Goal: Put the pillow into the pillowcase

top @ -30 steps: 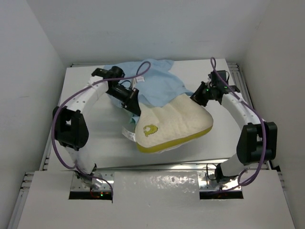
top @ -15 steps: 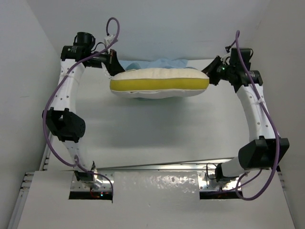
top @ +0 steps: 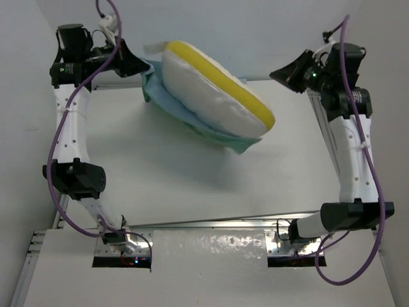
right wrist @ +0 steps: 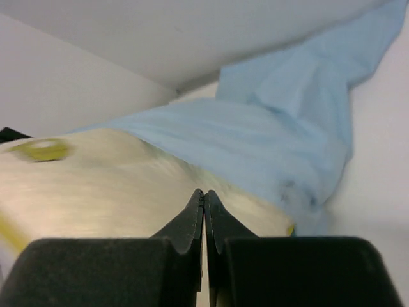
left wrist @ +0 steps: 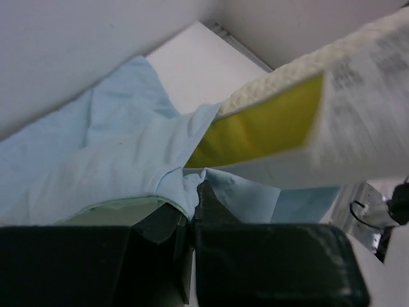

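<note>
The cream pillow (top: 211, 96) with its yellow band up hangs tilted above the table, high end at the left. The light blue pillowcase (top: 167, 105) drapes under it, with a mint edge at the low right end. My left gripper (top: 137, 65) is raised at the back left and shut on a bunch of pillowcase fabric (left wrist: 115, 147) beside the pillow's yellow corner (left wrist: 268, 128). My right gripper (top: 276, 72) is raised at the back right, shut and empty, apart from the pillow. Its wrist view shows the pillow (right wrist: 96, 185), its logo (right wrist: 41, 149) and the pillowcase (right wrist: 268, 141) beyond the shut jaws (right wrist: 204, 195).
The white table (top: 160, 185) lies below, walled at the back and both sides. A metal rail (top: 211, 220) runs along its near edge and another rail (top: 319, 121) along its right side.
Both arms have risen further. The pillow's right end has come away from my right gripper and dropped, so the pillow now hangs slanted from the left side.
</note>
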Controlling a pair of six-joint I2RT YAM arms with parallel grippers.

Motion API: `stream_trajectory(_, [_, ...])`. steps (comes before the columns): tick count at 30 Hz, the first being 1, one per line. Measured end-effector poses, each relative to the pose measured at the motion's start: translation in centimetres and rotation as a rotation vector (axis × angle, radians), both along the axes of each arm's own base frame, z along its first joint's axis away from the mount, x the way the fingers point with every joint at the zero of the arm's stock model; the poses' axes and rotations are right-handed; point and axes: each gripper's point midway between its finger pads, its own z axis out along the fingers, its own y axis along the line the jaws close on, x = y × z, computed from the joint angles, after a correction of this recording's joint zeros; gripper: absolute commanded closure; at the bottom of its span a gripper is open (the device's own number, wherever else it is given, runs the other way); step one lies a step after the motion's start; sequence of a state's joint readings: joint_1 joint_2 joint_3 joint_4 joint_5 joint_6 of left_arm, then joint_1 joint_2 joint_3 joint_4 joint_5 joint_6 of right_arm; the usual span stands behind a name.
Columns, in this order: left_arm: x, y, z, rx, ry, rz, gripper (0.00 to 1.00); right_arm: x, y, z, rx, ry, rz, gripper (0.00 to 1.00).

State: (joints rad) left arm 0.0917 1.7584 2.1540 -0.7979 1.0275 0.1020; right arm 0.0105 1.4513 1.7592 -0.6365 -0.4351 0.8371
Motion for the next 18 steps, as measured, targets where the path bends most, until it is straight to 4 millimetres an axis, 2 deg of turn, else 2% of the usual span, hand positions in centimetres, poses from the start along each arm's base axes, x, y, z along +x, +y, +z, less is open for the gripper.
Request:
stream_trajectory(1, [0.3,0.6,0.8,-0.007,-0.02,0.02,1.0,0.0,-0.2,1.7,-0.007,-0.055,-0.008,1.0])
stream_trajectory(3, [0.5,1.5,1.9,-0.015,-0.047,0.057,1.0,-0.7,-0.4,3.9,-0.017,-0.129,-0.016,1.0])
stream_trajectory(6, [-0.1,1.6,2.9,-0.018,-0.069,0.07,1.0,-1.5,-0.6,4.9,-0.026,-0.166,-0.023,1.0])
stream_trajectory(8, [-0.7,1.6,2.8,-0.016,-0.072,0.074,1.0,-1.5,-0.7,4.2,-0.032,-0.161,-0.029,1.0])
stream_trajectory(11, [-1.7,1.3,1.1,-0.018,-0.03,0.077,1.0,-1.6,-0.1,0.5,-0.031,-0.09,-0.002,0.99])
stream_trajectory(13, [-2.1,1.4,-0.9,-0.013,0.018,0.083,1.0,-1.9,1.3,-3.7,-0.064,-0.007,0.04,0.88])
stream_trajectory(14, [-2.2,1.5,-2.1,-0.007,0.042,0.089,1.0,-2.1,2.6,-5.6,-0.093,0.034,0.077,0.79])
stream_trajectory(15, [-2.2,1.5,-3.3,-0.002,0.071,0.095,1.0,-2.5,4.7,-7.3,-0.127,0.064,0.144,0.65])
stream_trajectory(16, [-2.1,1.7,-4.6,0.009,0.097,0.103,1.0,-2.8,7.1,-8.7,-0.163,0.077,0.22,0.57])
stream_trajectory(18, [-2.0,2.1,-6.9,0.035,0.146,0.126,1.0,-3.8,11.3,-11.0,-0.22,0.084,0.363,0.49])
